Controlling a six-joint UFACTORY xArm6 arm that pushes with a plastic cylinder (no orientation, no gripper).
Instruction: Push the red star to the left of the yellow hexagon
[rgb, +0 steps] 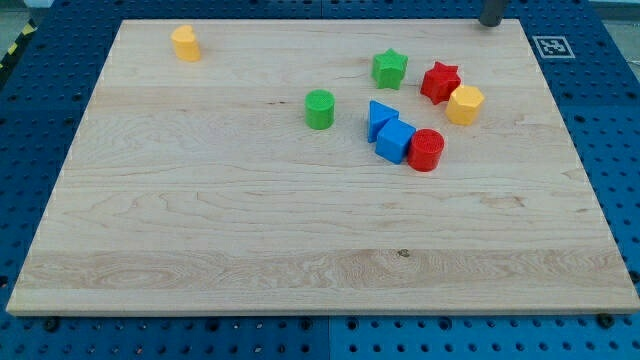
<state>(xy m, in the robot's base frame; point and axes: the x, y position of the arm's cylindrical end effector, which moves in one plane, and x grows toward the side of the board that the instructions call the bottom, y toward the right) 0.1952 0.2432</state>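
The red star lies on the wooden board at the view's upper right. The yellow hexagon sits just to its lower right, touching it. My tip shows at the view's top edge, above and to the right of both blocks, well apart from them.
A green star lies left of the red star. A blue triangle, a blue cube and a red cylinder cluster below. A green cylinder stands mid-board. A yellow block is at the upper left. A marker tag sits right of the board.
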